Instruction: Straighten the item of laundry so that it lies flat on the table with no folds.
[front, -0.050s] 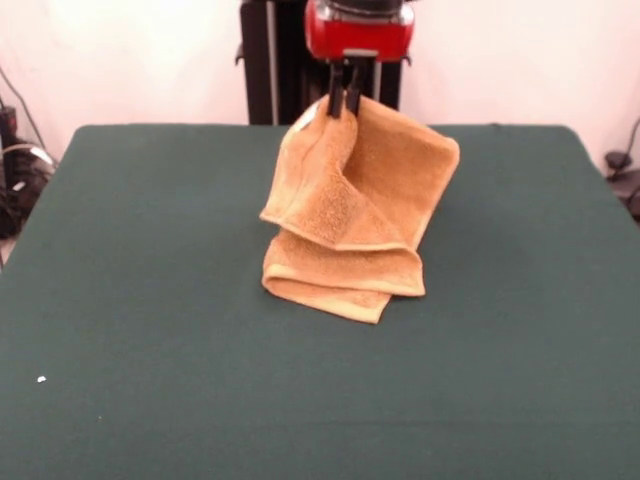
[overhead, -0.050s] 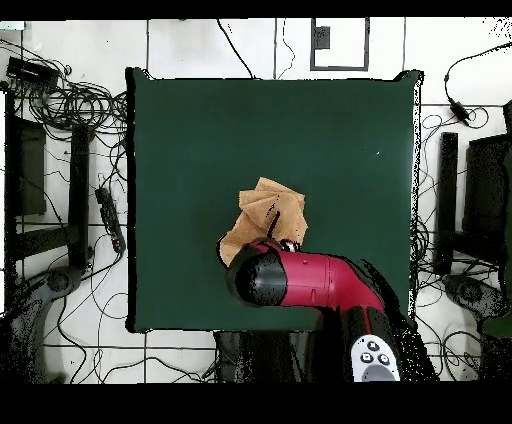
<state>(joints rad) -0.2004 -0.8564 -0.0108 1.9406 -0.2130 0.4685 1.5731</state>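
The item of laundry (front, -0.050s: 350, 205) is a golden-tan terry towel hanging in folds from one pinched edge. Its lower part rests doubled over on the table (front, -0.050s: 150, 300), a dark green cloth top. My gripper (front, -0.050s: 343, 103) is shut on the towel's top edge, straight above the bundle, with the red arm head over it. In the overhead view the towel (overhead, -0.050s: 268, 208) shows as a crumpled patch near the table (overhead, -0.050s: 200, 130) middle. There the red arm covers the gripper and the towel's near part.
A small white speck (front, -0.050s: 41, 379) lies on the cloth near the front left. Cables and black stands (overhead, -0.050s: 80, 190) surround the table on the floor. The red arm (overhead, -0.050s: 320, 280) reaches in over the table's edge nearest the robot.
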